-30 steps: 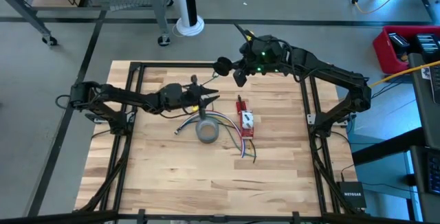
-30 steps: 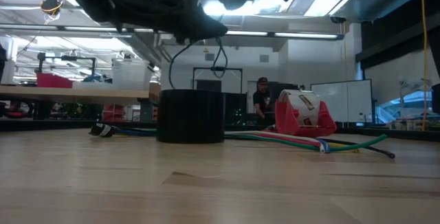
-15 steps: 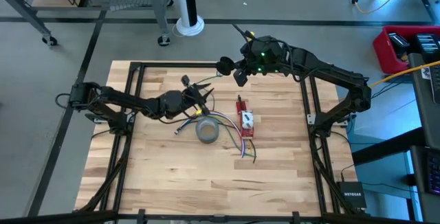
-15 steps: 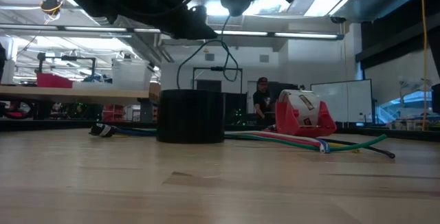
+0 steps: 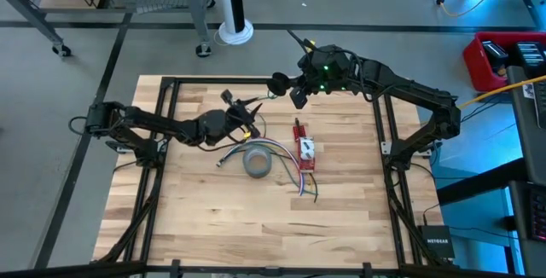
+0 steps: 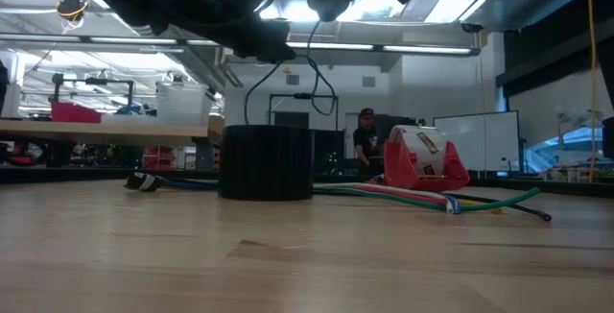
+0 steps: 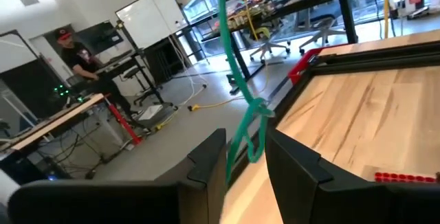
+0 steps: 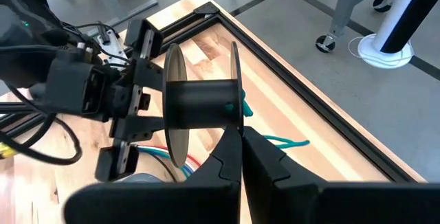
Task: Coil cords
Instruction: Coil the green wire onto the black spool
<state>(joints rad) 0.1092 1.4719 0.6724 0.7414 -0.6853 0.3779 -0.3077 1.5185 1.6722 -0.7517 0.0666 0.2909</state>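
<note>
Left gripper (image 5: 247, 116) is part open by the thin green cord (image 7: 237, 86) in mid-air. Right gripper (image 8: 240, 157), pressed together, holds a dark plastic spool (image 8: 199, 104) just beyond; cord end touches the spool. Winding barely begun; coloured cables (image 5: 286, 154) lie loose below.

Two arms, each with one gripper (image 5: 241, 118) (image 5: 290, 84), are seen over the table (image 5: 213, 218). One tape roll (image 5: 257, 162), one red dispenser (image 5: 304, 150), one spool (image 8: 201, 105) and one green cord (image 7: 237, 80) are counted.
</note>
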